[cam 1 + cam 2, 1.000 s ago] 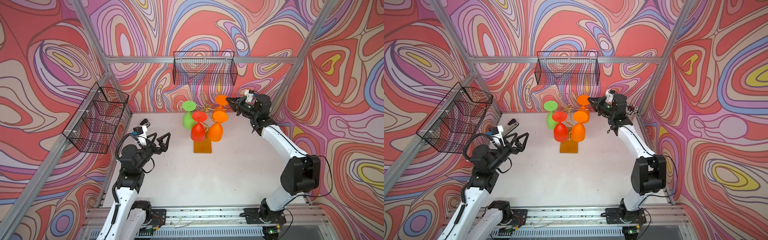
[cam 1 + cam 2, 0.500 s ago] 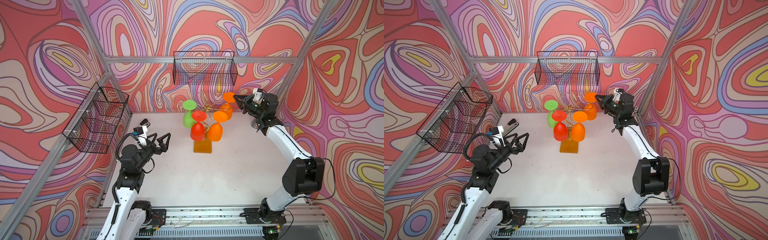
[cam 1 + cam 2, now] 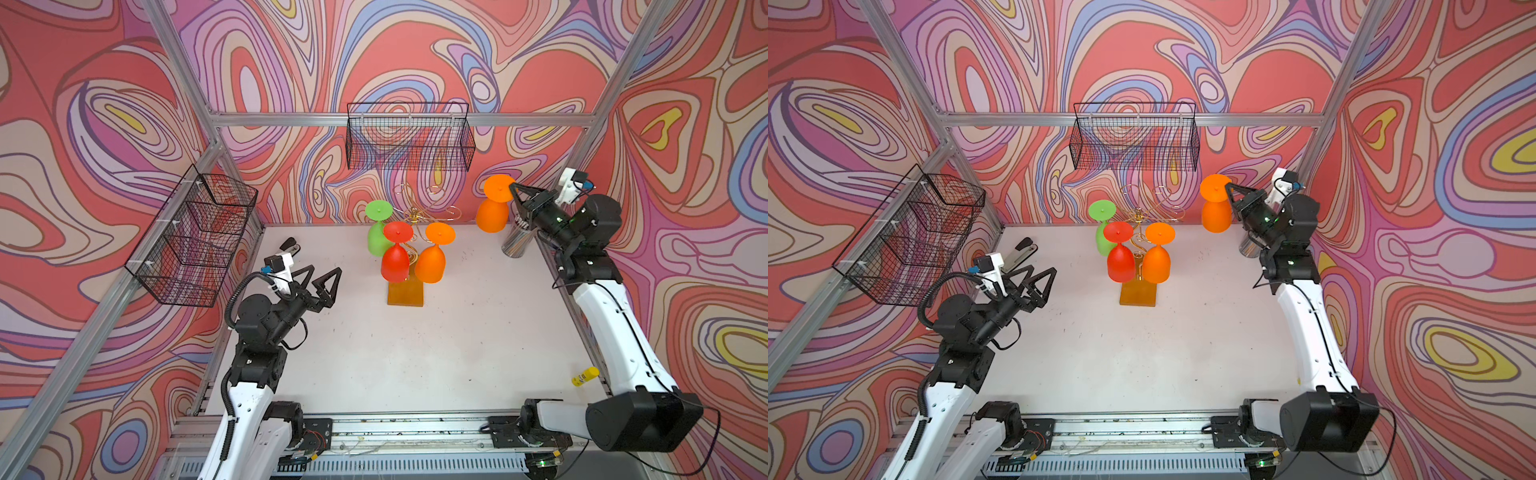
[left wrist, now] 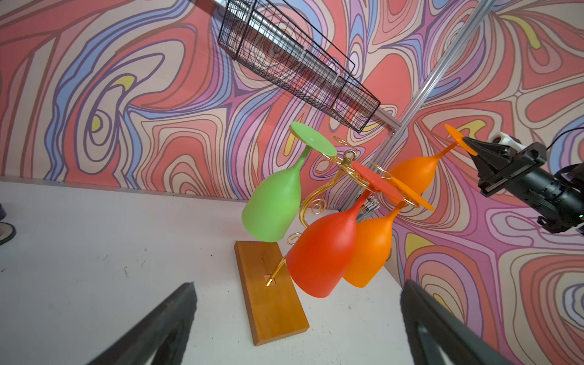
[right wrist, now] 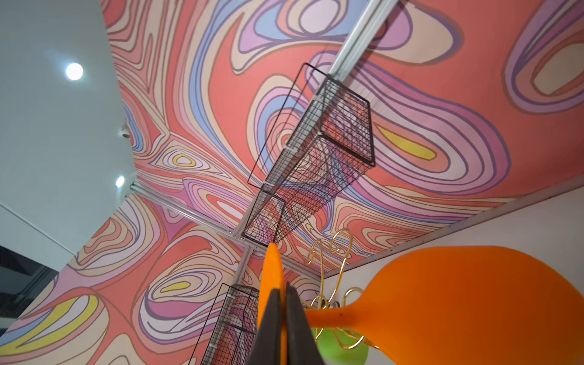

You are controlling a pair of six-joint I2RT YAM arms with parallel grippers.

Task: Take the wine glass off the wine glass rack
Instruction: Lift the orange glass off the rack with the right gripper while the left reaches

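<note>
Right, status: the right hand [image 3: 513, 189] is clenched on the edge of the foot disc of the orange wine glass [image 3: 492, 215]. It's a thin pinch, with the fingers [image 5: 298, 325] flat on either side of the disc. The glass hangs bowl-down in the air at the back right, near the outer curl of the wine glass rack [image 3: 420, 214] but apart from the wire in both top views (the right wrist view puts gold loops behind the stem, but depth there is hard to read). I'd call it unhooked, which leaves the carry and the set-down. An edge grip on a disc lets the bowl swing or the foot slide out between the pads, so translate slowly, don't roll the wrist, and keep the stem near vertical. Pull further out from the rack before losing height. Watch the steel cup [image 3: 514, 243] standing on the desk [image 3: 415, 365] close below the bowl in the top views: come forward past it, then descend onto bare surface. Land the rim flat and let go only once it's fully seated. The green glass [image 3: 377, 243], red glass [image 3: 395, 265] and second orange glass [image 3: 431, 265] hang on the rack, so don't sweep back through them. The left hand [image 3: 325, 272] is released, jaws wide, well above the desk on the left and well apart from the rack's wooden base [image 3: 405, 293]; it isn't needed here.
</note>
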